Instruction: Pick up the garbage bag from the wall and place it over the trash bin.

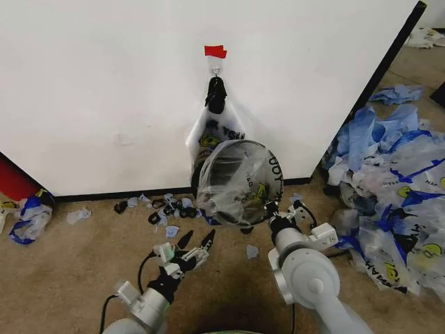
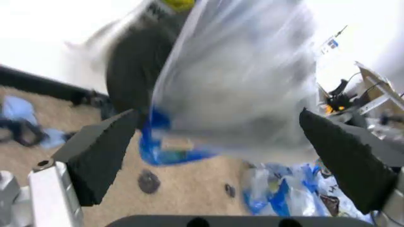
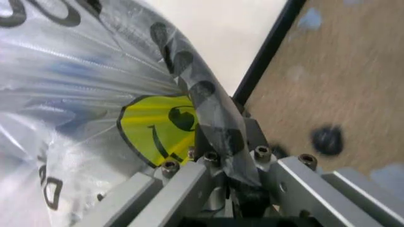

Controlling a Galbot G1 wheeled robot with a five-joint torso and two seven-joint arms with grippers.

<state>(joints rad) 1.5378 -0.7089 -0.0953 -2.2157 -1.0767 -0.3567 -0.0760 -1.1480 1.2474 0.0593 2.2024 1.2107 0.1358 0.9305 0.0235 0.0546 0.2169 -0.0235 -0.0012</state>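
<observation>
Right gripper (image 1: 272, 211) pinches the thin see-through smiley-print garbage bag (image 1: 236, 182), ballooned over the round black wire-mesh trash bin (image 2: 136, 61); left gripper (image 1: 195, 245), open, should catch the opposite rim.

bare carpet (image 1: 83, 278) on the left is wide open, but the bag pile (image 1: 396, 188) crowds the right and scraps (image 1: 170, 209) litter the baseboard.

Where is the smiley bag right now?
In the head view the garbage bag sits low at the middle, stretched over the trash bin in front of the wall, pinched by the right gripper.
</observation>
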